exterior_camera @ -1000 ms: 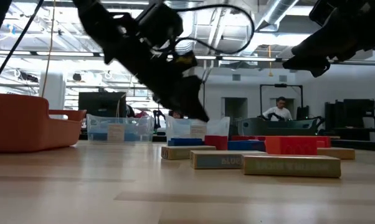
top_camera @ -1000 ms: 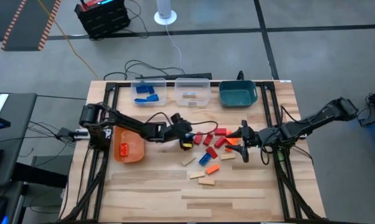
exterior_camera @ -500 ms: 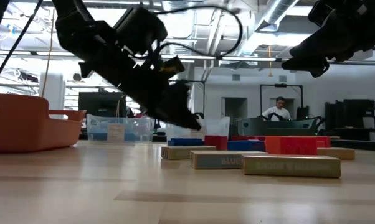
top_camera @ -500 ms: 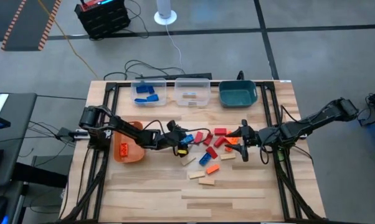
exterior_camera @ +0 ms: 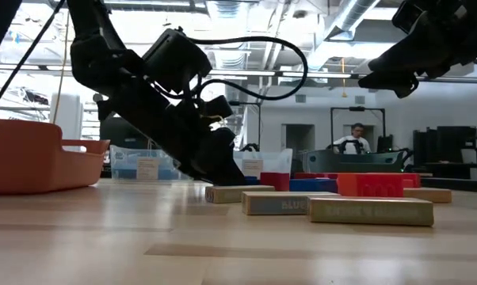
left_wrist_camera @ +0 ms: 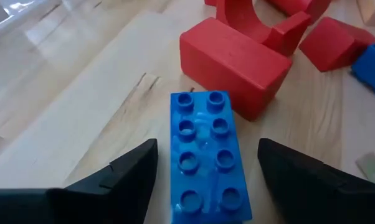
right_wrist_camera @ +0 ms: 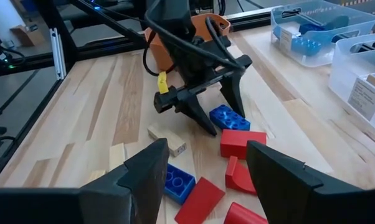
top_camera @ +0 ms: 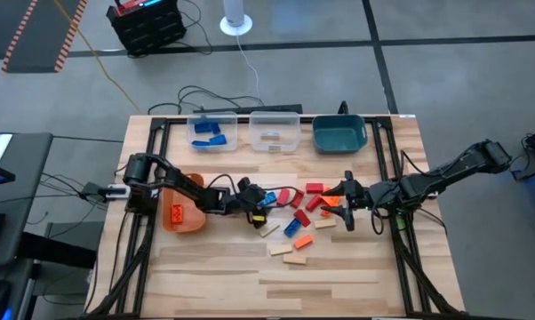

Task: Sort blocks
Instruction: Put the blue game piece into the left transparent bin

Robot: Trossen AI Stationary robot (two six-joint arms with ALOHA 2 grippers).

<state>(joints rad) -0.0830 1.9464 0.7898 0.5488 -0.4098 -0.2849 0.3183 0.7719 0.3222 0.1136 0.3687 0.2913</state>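
Straddling a blue studded brick (left_wrist_camera: 207, 155), the left end effector (top_camera: 259, 207) sits low over the table (top_camera: 214, 276) with its fingers (left_wrist_camera: 122, 174) spread apart, one on each side of the brick, not visibly pressing it; a red rectangular block (left_wrist_camera: 234, 60) lies just beyond the brick, touching or nearly so, and a red arch piece (left_wrist_camera: 262, 25) past that; the remaining blocks (top_camera: 303, 218) lie scattered from the table's centre toward four o'clock, tan wooden pieces (top_camera: 290, 252) nearest the front edge; the right end effector (top_camera: 346, 194) hovers at three o'clock of the pile, fingers (right_wrist_camera: 281, 168) parted, holding nothing; an orange bin (top_camera: 183, 213) sits at nine o'clock.
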